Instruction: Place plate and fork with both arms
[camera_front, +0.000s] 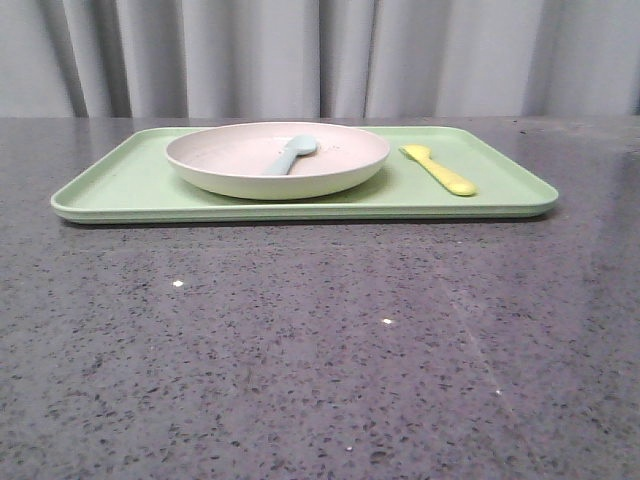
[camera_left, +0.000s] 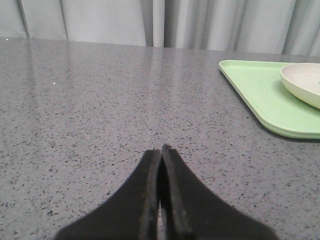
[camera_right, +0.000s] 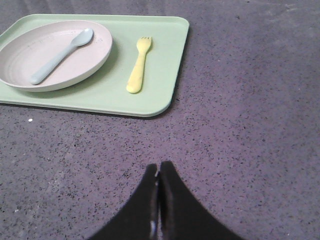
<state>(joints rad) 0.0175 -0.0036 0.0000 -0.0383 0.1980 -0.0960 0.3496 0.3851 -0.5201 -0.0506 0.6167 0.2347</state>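
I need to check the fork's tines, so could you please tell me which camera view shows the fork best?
The right wrist view: it looks down on the whole fork, tines and handle clear, lying on the green tray beside the plate. The front view shows it low and foreshortened. The left wrist view misses it entirely.

Front camera sat low, looking forward across the desk (camera_front: 320, 360) at the green tray (camera_front: 130, 180) edge-on. Left wrist camera skimmed the desk behind its fingers (camera_left: 150, 200), catching one tray corner. Right wrist camera looked down from higher; tray, plate (camera_right: 20, 80) and fork (camera_right: 139, 65) shared with front.
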